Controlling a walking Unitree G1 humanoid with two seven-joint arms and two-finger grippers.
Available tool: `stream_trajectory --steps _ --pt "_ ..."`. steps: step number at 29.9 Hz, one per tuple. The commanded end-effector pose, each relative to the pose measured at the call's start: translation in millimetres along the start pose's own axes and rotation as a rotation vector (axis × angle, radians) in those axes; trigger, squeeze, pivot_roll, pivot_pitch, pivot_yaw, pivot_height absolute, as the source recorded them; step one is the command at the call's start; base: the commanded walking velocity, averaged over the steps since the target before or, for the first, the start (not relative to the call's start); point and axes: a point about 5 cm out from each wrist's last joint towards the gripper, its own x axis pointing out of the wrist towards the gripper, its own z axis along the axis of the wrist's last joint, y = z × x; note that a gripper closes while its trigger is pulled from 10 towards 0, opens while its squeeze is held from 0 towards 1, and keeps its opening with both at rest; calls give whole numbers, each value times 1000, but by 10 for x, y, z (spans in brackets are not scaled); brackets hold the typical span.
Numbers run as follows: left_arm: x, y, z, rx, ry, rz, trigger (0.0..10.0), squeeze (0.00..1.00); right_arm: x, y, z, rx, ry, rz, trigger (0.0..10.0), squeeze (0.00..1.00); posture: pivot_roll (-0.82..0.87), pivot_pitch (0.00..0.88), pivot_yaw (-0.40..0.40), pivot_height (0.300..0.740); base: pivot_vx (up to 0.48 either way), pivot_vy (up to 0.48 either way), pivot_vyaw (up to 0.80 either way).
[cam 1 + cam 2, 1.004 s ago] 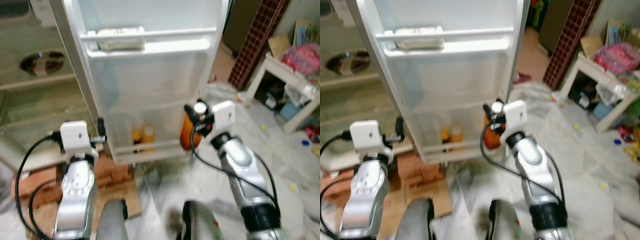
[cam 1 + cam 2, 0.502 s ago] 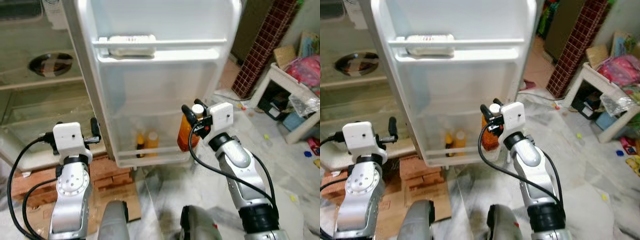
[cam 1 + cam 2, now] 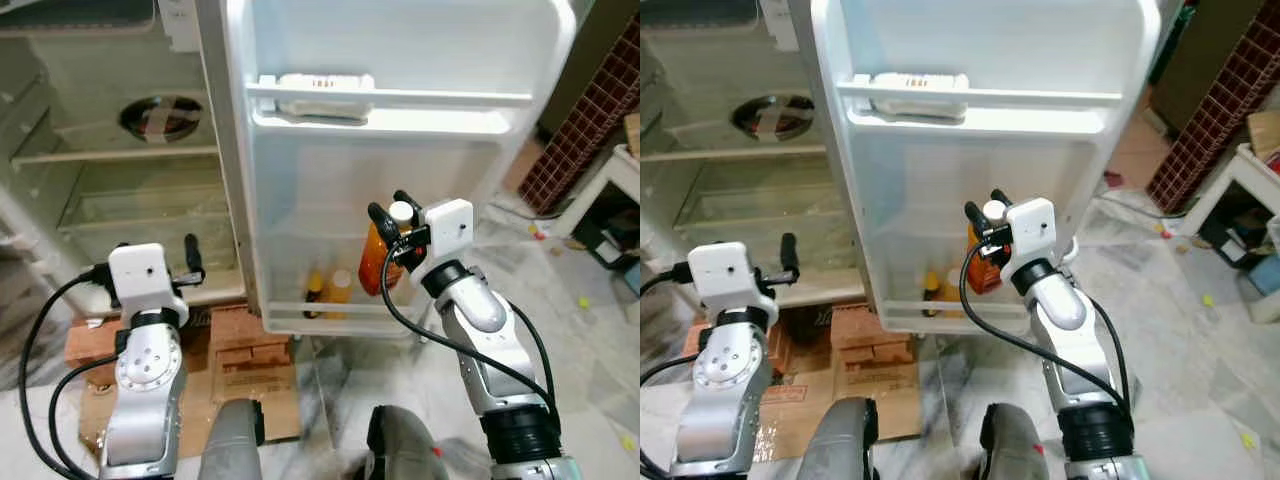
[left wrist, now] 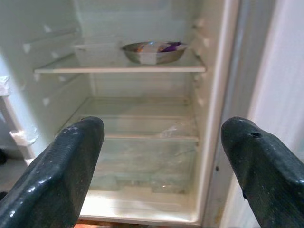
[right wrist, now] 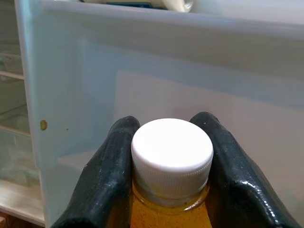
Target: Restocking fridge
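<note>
My right gripper [image 3: 392,213] is shut on the neck of an orange juice bottle [image 3: 374,262] with a white cap [image 5: 172,151], holding it upright in front of the open fridge door [image 3: 400,60], just above the door's bottom shelf [image 3: 340,312]. Two small orange bottles [image 3: 328,290] stand in that bottom shelf. My left gripper [image 4: 161,156] is open and holds nothing; it points into the fridge's main compartment [image 4: 142,118], low down by its bottom edge.
A metal bowl [image 4: 153,51] sits on a glass shelf inside the fridge. A flat white pack [image 3: 318,84] lies in the upper door shelf. Bricks and cardboard [image 3: 245,350] lie under the fridge. A white stool [image 3: 612,190] and scattered clutter stand at the right.
The camera has swung left and the picture has sharpened, so more of the fridge interior shows. The right gripper still holds the bottle at the door; both arms keep about the same pose.
</note>
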Motion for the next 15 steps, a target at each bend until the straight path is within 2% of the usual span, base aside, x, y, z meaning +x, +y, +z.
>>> stream_trajectory --steps 1,15 --pt "-20 -23 16 -5 -2 -14 10000 0 65 -20 52 -16 -23 0 10000 0 54 0 -34 622 0 0 0" --pt "-55 -16 5 -10 18 -6 10000 0 195 45 12 -20 -31 38 10000 0 63 11 -32 543 0 0 0"
